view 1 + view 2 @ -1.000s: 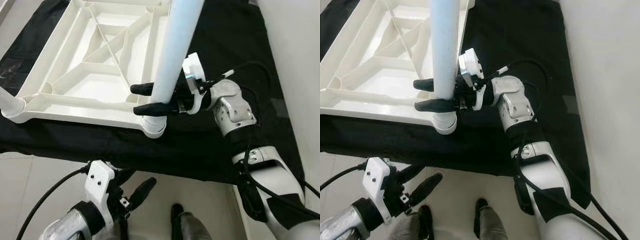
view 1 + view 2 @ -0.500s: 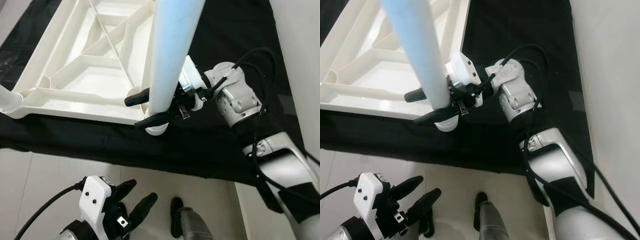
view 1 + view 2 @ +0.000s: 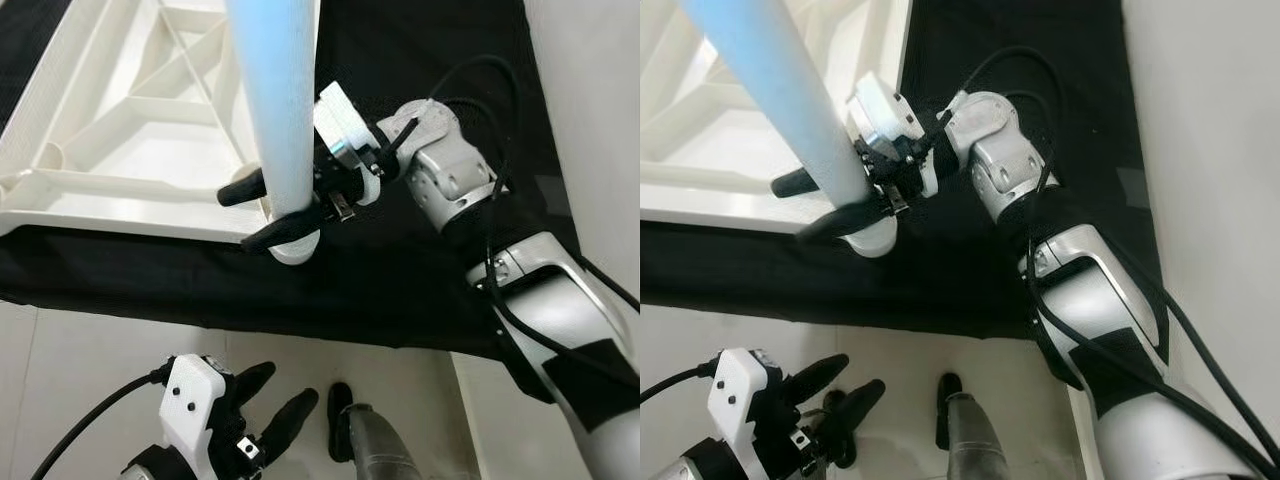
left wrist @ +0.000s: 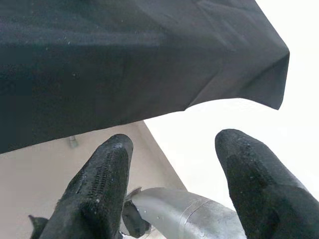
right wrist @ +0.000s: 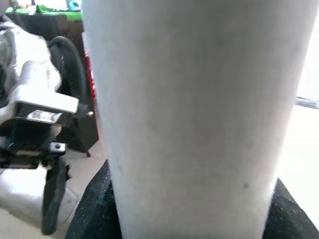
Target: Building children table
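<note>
Left eye: my right gripper pinches the white table leg just above its socket at the near right corner of the upturned white tabletop, which lies on a black cloth.

Right eye: my left gripper hangs low near the floor (idle).

Left wrist: fingers spread apart.

Right wrist: the leg between my black pads.

You see a pale blue-white table leg, a plain white ribbed tabletop, a solid black cloth, black-fingered right gripper on a silver arm, black-fingered left gripper with white housing, pale beige floor.
</note>
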`<state>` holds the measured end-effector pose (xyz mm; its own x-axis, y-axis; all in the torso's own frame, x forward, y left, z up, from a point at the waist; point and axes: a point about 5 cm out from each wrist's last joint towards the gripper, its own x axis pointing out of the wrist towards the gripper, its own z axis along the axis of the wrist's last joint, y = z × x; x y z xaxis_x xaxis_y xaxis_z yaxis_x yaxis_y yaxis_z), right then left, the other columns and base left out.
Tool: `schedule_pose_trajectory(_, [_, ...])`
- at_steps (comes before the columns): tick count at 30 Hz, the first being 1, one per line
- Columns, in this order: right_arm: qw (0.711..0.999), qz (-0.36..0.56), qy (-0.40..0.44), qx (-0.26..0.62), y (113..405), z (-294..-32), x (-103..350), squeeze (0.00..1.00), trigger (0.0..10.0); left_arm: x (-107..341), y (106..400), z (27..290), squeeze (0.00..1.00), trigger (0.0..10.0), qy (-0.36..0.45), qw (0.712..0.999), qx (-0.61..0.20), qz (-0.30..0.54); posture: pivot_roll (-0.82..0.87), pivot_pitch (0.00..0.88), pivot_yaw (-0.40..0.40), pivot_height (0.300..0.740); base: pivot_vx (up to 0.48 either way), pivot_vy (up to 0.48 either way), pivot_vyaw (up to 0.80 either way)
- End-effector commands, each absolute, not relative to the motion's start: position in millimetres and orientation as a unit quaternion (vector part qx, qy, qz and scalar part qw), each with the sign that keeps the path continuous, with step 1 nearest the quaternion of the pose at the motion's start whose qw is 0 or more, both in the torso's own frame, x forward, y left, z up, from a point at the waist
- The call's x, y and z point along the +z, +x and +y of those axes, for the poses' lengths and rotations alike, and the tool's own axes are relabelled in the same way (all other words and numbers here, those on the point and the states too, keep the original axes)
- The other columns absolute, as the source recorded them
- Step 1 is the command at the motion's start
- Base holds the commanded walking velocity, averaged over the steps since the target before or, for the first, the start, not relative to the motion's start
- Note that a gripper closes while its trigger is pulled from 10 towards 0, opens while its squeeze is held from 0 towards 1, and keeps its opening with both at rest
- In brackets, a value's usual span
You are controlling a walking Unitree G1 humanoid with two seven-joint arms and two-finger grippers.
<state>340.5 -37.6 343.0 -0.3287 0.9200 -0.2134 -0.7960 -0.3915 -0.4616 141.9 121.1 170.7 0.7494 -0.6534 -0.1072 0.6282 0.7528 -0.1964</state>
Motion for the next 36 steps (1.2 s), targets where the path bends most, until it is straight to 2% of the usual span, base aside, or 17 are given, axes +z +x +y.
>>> schedule_pose_trajectory(1, [0.562, -0.107, -0.167, 0.803, 350.3, -45.9, 324.6, 0.00, 10.0, 168.3, 138.3, 117.6, 0.00, 10.0, -0.091, 0.928, -0.349, 0.097, 0.11, 0.516, -0.092, 0.740, 0.000, 0.000, 0.00])
schedule_pose_trajectory(7, [0.578, -0.114, -0.154, 0.794, 354.9, -45.6, 320.4, 0.00, 10.0, 168.6, 139.5, 116.6, 0.00, 10.0, -0.092, 0.928, -0.349, 0.096, 0.11, 0.515, -0.092, 0.740, 0.000, 0.000, 0.00])
schedule_pose_trajectory(8, [0.599, -0.117, -0.148, 0.778, 358.2, -45.0, 318.6, 0.00, 10.0, 168.7, 140.1, 116.1, 0.00, 10.0, -0.093, 0.928, -0.349, 0.095, 0.11, 0.514, -0.092, 0.740, 0.000, 0.000, 0.00])
schedule_pose_trajectory(9, [0.599, -0.117, -0.148, 0.778, 358.2, -45.0, 318.6, 0.00, 10.0, 168.7, 140.1, 116.1, 0.00, 10.0, -0.093, 0.928, -0.349, 0.095, 0.11, 0.514, -0.092, 0.740, 0.000, 0.000, 0.00])
schedule_pose_trajectory(10, [0.629, -0.121, -0.145, 0.754, 362.4, -45.2, 315.2, 0.00, 10.0, 168.8, 140.9, 115.9, 0.00, 10.0, -0.093, 0.928, -0.349, 0.095, 0.11, 0.510, -0.086, 0.740, 0.000, 0.000, 0.00])
schedule_pose_trajectory(12, [0.670, -0.128, -0.134, 0.719, 368.5, -47.2, 312.0, 0.00, 10.0, 168.9, 142.2, 116.0, 0.00, 10.0, -0.093, 0.928, -0.349, 0.094, 0.10, 0.508, -0.083, 0.740, 0.000, 0.000, 0.00])
schedule_pose_trajectory(18, [0.676, -0.152, -0.100, 0.714, 369.2, -56.5, 316.8, 0.00, 10.0, 169.5, 144.4, 119.5, 0.00, 10.0, -0.091, 0.928, -0.350, 0.093, 0.11, 0.502, -0.079, 0.740, 0.000, 0.000, 0.00])
schedule_pose_trajectory(20, [0.665, -0.158, -0.097, 0.723, 367.5, -60.9, 318.0, 0.00, 10.0, 169.5, 144.6, 119.7, 0.00, 10.0, -0.091, 0.928, -0.350, 0.093, 0.11, 0.502, -0.079, 0.740, 0.000, 0.000, 0.00])
schedule_pose_trajectory(21, [0.650, -0.161, -0.098, 0.736, 365.6, -65.0, 318.7, 0.00, 10.0, 169.3, 145.2, 119.1, 0.00, 10.0, -0.091, 0.927, -0.351, 0.093, 0.11, 0.500, -0.076, 0.740, 0.000, 0.000, 0.00])
schedule_pose_trajectory(25, [0.650, -0.161, -0.098, 0.736, 365.6, -65.0, 318.7, 0.00, 10.0, 169.3, 145.2, 119.1, 0.00, 10.0, -0.091, 0.927, -0.351, 0.093, 0.11, 0.500, -0.076, 0.740, 0.000, 0.000, 0.00])
schedule_pose_trajectory(26, [0.626, -0.163, -0.102, 0.756, 363.0, -70.7, 322.3, 0.00, 10.0, 168.4, 146.8, 116.7, 0.00, 10.0, -0.091, 0.927, -0.352, 0.094, 0.10, 0.495, -0.074, 0.740, 0.000, 0.000, 0.00])
schedule_pose_trajectory(30, [0.624, -0.164, -0.104, 0.757, 362.9, -71.2, 323.9, 0.00, 10.0, 168.1, 147.4, 116.1, 0.00, 10.0, -0.091, 0.927, -0.352, 0.094, 0.10, 0.495, -0.074, 0.740, 0.000, 0.000, 0.00])
schedule_pose_trajectory(32, [0.633, -0.165, -0.113, 0.748, 364.3, -69.4, 324.2, 0.00, 10.0, 167.9, 147.8, 115.5, 0.00, 10.0, -0.092, 0.927, -0.352, 0.094, 0.10, 0.492, -0.075, 0.740, 0.000, 0.000, 0.00])
schedule_pose_trajectory(36, [0.701, -0.165, -0.160, 0.675, 373.2, -54.6, 317.0, 0.00, 10.0, 167.8, 148.5, 115.6, 0.00, 10.0, -0.094, 0.927, -0.351, 0.094, 0.10, 0.491, -0.081, 0.740, 0.000, 0.000, 0.00])
